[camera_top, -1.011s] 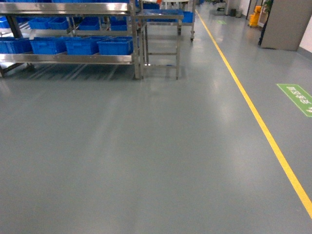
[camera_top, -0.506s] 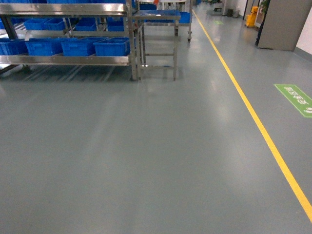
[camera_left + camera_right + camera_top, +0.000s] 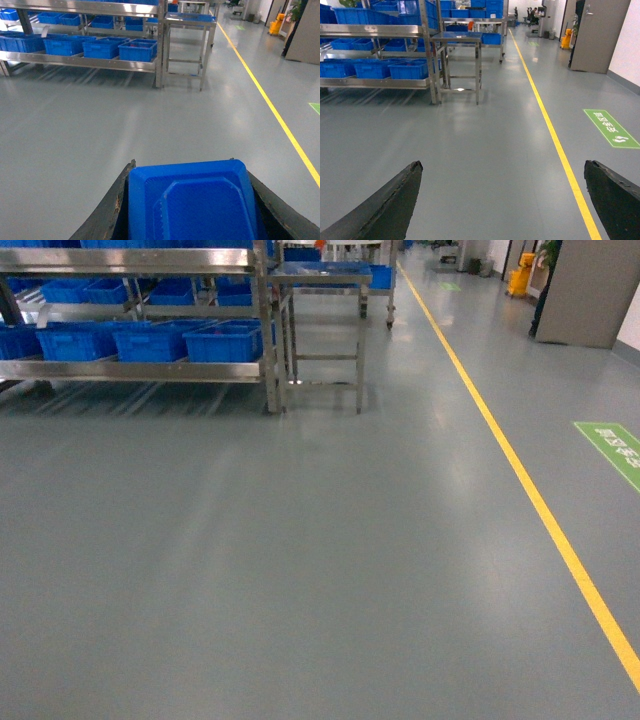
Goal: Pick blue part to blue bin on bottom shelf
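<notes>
Grey floor [image 3: 100, 130] ahead — blue part [image 3: 192, 200] clamped between the left hand's [image 3: 192, 210] fingers.

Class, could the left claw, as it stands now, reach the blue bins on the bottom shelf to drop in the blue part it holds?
Probably not yet. The left claw grips the blue part, but open grey floor separates the robot from the blue bins on the bottom shelf.
</notes>
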Controlling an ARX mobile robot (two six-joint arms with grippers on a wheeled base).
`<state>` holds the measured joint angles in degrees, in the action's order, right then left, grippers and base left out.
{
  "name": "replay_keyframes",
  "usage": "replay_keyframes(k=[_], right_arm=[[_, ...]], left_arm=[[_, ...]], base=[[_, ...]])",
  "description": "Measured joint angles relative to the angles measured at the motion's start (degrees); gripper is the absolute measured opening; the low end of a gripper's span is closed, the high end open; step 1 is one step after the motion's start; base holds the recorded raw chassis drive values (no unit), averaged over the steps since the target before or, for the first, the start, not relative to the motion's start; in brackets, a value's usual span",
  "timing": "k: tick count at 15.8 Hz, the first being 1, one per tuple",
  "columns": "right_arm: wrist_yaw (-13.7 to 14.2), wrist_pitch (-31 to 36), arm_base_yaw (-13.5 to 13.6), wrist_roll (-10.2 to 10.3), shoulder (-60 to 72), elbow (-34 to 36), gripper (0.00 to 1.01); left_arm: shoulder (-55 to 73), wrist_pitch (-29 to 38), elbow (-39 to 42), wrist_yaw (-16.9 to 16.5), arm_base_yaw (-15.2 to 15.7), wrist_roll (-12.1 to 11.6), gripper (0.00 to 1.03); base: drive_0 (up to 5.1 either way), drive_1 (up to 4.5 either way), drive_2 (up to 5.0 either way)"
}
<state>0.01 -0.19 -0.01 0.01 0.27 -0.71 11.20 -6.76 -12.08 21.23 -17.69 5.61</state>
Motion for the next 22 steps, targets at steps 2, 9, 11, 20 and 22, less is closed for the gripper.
replay_keyframes(k=[2,9,11,20,22], right_arm=[[0.0,0.0,0.0,0.0,0.0,0.0,0.98],[0.0,0.0,0.0,0.0,0.0,0.0,0.98],[0.0,-0.1,0.0,0.0,0.0,0.0,0.98],[0.0,-0.1,0.0,0.0,0.0,0.0,0.98],[0.0,-0.2,0.0,0.0,0.0,0.0,0.98]], left_arm=[[0.0,0.2,0.0,0.0,0.0,0.0,0.44],[0.0,0.2,0.0,0.0,0.0,0.0,0.44],[0.0,0.1,0.0,0.0,0.0,0.0,0.44],[0.0,0.2,0.0,0.0,0.0,0.0,0.44],[0.0,0.4,0.0,0.0,0.0,0.0,0.44]], base=[[-0.1,4.22,-4.4],[-0.1,4.22,-4.4],[-0.1,4.22,-4.4],[-0.1,4.22,-4.4],[-0.1,4.22,-4.4]])
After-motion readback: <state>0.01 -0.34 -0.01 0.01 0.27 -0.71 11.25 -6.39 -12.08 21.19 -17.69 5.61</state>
